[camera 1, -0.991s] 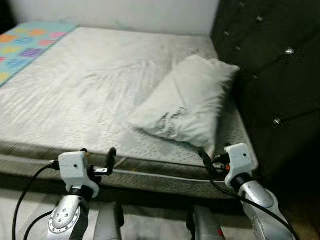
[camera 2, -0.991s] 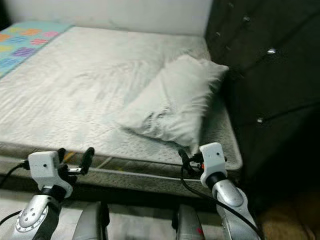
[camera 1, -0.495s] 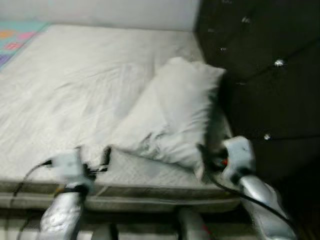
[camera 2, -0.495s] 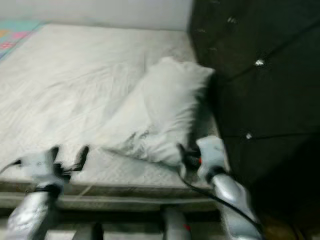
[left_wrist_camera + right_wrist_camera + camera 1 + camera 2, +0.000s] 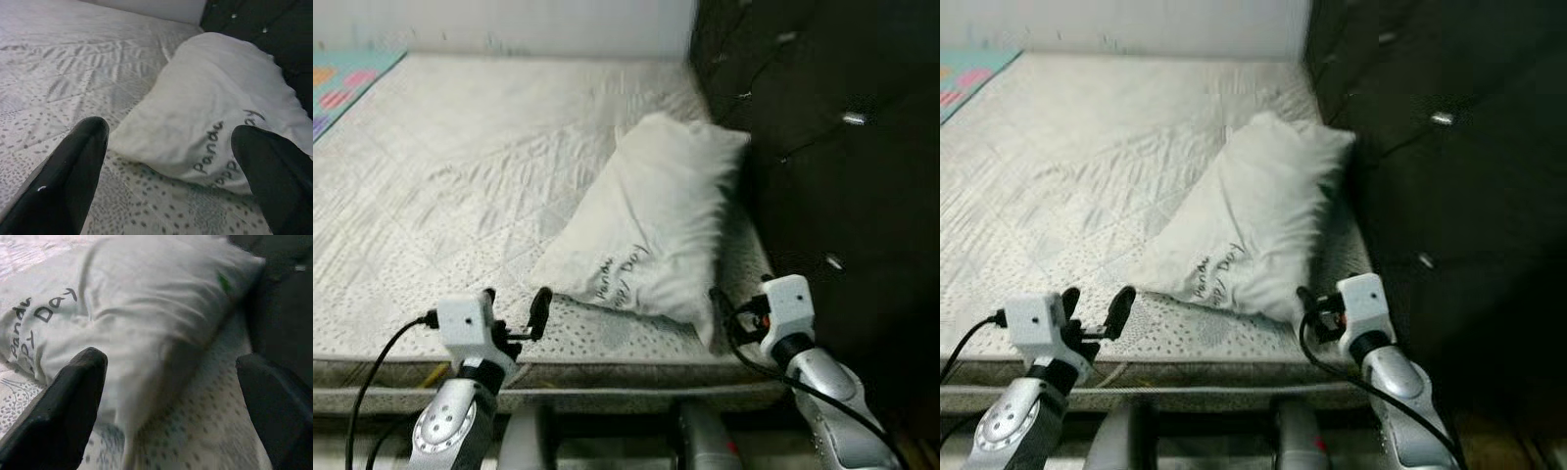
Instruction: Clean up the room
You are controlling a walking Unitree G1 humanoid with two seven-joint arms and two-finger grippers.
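1. Since a second ago the camera has closed in on the bed, so the pillow sits nearer and lettering on it can now be read; both arms have reached forward over the mattress edge.
2. Left eye view: the white pillow [image 5: 651,235] lies slanted on the bare mattress [image 5: 440,186], its far corner against the dark tufted headboard [image 5: 822,147]. A colourful blanket [image 5: 342,83] shows at the far left corner. The left claw [image 5: 514,313] hovers over the mattress edge, fingers spread, near the pillow's lower corner.
3. Right eye view: the right claw [image 5: 1304,311] sits just beside the pillow's near end.
4. Left wrist view: two black fingers [image 5: 73,171] stand wide apart, the pillow between and beyond them.
5. Right wrist view: the fingers [image 5: 68,401] are spread, with the pillow close ahead, apart from both.
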